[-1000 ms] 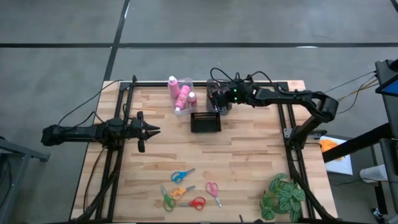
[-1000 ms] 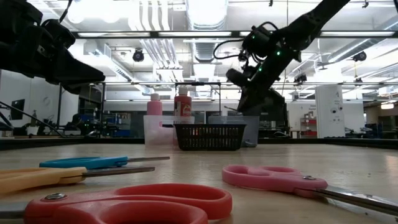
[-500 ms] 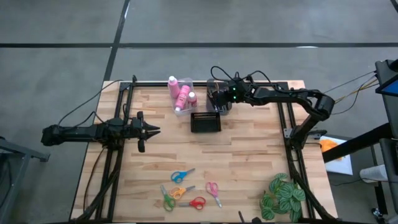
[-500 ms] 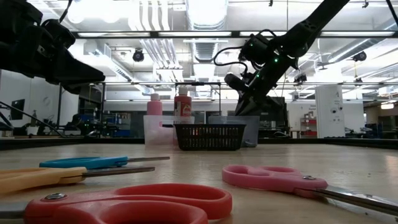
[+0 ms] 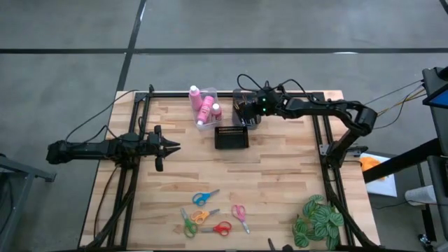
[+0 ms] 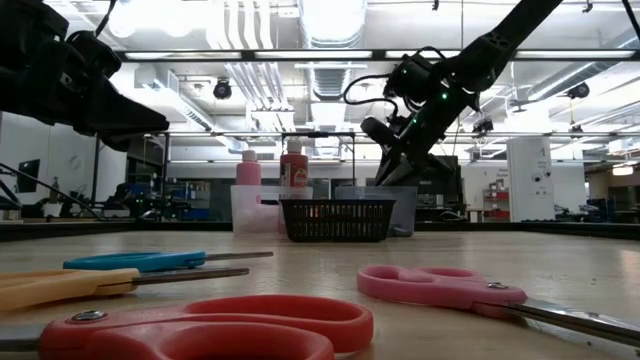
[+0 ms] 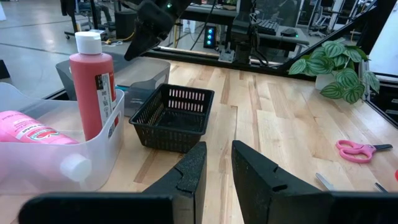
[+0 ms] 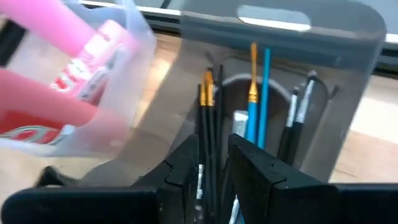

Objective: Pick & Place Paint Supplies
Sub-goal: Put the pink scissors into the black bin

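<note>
At the table's [image 5: 280, 175] far edge, the right gripper [image 5: 245, 110] hangs over a grey bin [image 8: 348, 56] of paintbrushes [image 8: 258, 87], jaws slightly parted with nothing visibly held; its arm hides most of the bin from above. Left gripper [image 7: 217, 163] hovers left of the black basket [image 5: 232, 137], jaws narrowly apart, empty. Pink bottles [image 5: 203, 105] sit in a clear bin [image 7: 109, 140], scissors [image 5: 210, 213] near the front.

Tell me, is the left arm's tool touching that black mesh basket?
Apart. The high view shows the left tool over bare table, with wood between it and the black mesh basket; the left wrist view shows the basket beyond its fingertips.
</note>
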